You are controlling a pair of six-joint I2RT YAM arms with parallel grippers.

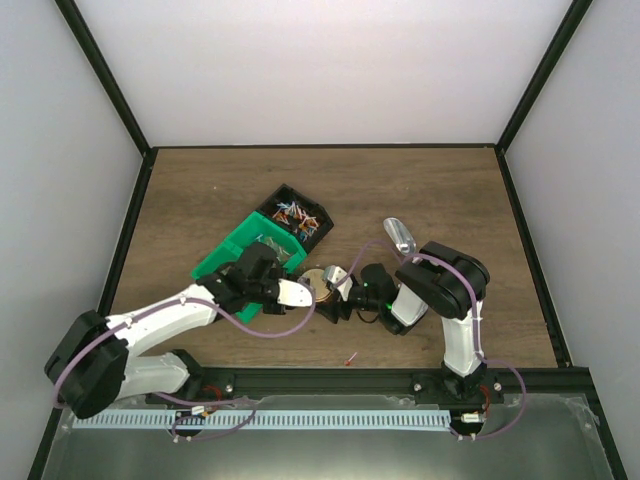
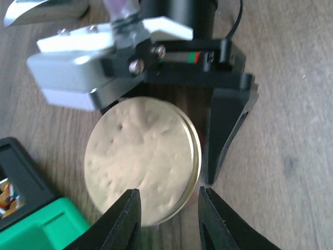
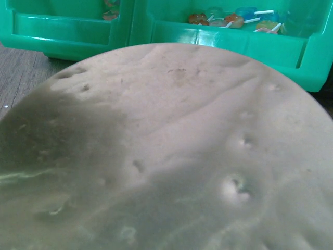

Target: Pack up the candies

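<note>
1. The left end effector is seen partly open. Its dark fingers are set astride the lower rim of the round gold lid, and no firm clamp can be made out.
2. The right end effector is placed opposite. One black finger is seen just beside the lid's edge and the other is hidden, but the jaws are wide apart; whether they are clamped on the lid cannot be told.
3. The candies are seen inside the green bin beyond the lid, and more lie in the black bin touching it.
4. A silver scoop is laid on the table near the right arm.
</note>
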